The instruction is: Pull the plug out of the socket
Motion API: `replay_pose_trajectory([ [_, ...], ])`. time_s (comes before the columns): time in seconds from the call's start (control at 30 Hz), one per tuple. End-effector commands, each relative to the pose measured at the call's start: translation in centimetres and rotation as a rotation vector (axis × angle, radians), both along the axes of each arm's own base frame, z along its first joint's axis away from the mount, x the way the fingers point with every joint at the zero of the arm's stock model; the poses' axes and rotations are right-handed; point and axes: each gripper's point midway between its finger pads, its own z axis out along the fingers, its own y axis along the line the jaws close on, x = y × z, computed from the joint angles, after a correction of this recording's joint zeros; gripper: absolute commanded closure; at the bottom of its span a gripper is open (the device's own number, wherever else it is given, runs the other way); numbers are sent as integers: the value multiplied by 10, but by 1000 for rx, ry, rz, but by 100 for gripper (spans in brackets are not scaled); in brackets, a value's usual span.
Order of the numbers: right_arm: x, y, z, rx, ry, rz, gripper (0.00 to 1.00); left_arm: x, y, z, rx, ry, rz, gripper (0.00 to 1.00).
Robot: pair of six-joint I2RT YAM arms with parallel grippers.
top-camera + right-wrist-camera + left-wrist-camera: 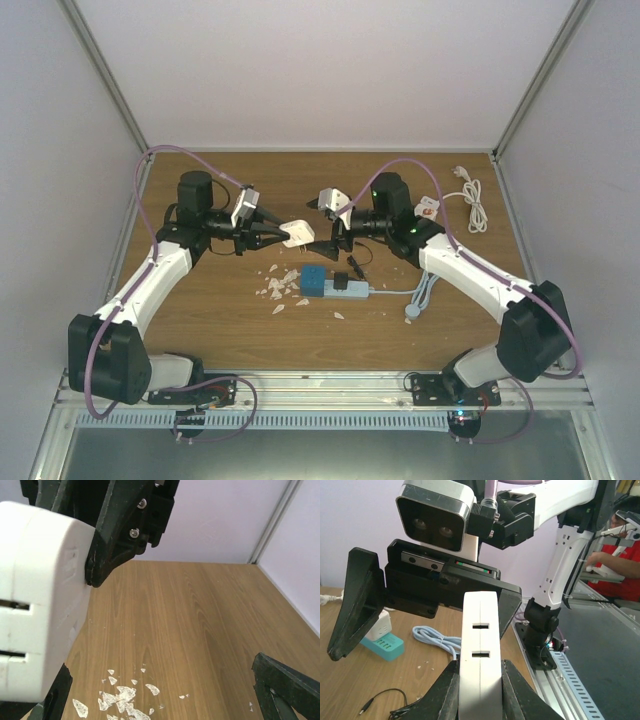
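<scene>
The adapter [297,234] is sitting between the fingers of the left gripper [284,235], above the middle of the table [200,320]. The right gripper [326,225] is facing it from the right, jaws spread. The power strip [330,285] is lying nearer, with flakes [275,290] to its left, a cable bundle [420,298] to its right, and a coiled cord [473,200] in the far right corner.

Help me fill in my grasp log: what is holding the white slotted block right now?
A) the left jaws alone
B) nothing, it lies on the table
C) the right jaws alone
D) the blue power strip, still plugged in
A: the white slotted block is raised off the table and clamped in the jaws of the left gripper, while the right gripper stands wide open, not closed on it.
</scene>
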Motion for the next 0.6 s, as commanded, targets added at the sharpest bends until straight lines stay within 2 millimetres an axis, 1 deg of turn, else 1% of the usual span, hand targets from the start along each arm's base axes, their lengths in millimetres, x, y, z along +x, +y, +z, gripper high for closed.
replay_pose_trajectory([
  [0.0, 8, 9, 36, 88, -22, -28, 1, 10, -1, -11, 27, 15, 67, 100],
  [0.2, 10, 14, 27, 81, -6, -35, 1, 19, -1, -16, 42, 22, 111, 100],
  [0.3, 11, 15, 22, 75, -2, -38, 0, 21, -1, -17, 43, 27, 113, 100],
  [0.4, 11, 15, 21, 74, -1, -40, 0, 22, -1, -18, 44, 28, 117, 100],
  [0.57, 3, 17, 20, 63, -6, -2, 0, 25, -1, -20, 45, 49, 119, 100],
])
